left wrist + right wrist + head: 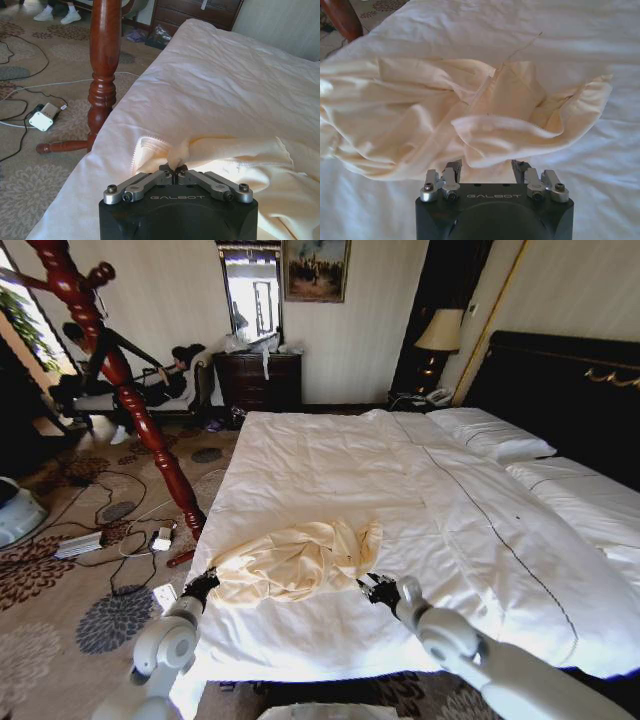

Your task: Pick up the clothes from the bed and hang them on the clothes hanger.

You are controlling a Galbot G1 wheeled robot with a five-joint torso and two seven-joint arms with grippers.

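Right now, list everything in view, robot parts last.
clothes: one, cream-yellow, crumpled on the bed's near edge.
bed: one, white duvet, dark headboard.
pillows: two, white, by the headboard.
wooden stand: one, red-brown, on the carpet left of the bed.
lamp: one, cream shade, in the far corner.
dresser: one, dark, far wall.
left end effector: shut on the clothes' left edge.
right end effector: open at the clothes' right edge.

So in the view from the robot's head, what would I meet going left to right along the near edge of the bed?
Left gripper, shut on the garment's edge → the cream-yellow clothes lying crumpled on the bed → right gripper, open at the garment's other side → bare white duvet.
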